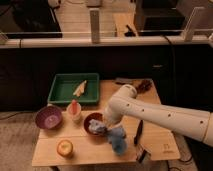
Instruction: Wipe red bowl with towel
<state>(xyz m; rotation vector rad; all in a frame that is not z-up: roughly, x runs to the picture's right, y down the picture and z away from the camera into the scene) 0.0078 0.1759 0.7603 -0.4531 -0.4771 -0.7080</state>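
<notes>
The red bowl [90,120] sits near the middle of the wooden table [85,155]. A blue towel [116,137] is bunched partly inside the bowl and partly hanging over its right rim onto the table. My gripper [104,125] is at the end of the white arm [160,115], which comes in from the right. It sits at the bowl's right side, pressed into the towel.
A green tray [62,90] with a pale object stands at the back left. A purple bowl [48,117] is at the left, a white cup with an orange item [74,112] beside it, an apple [64,147] in front. Dark tools [138,132] lie to the right.
</notes>
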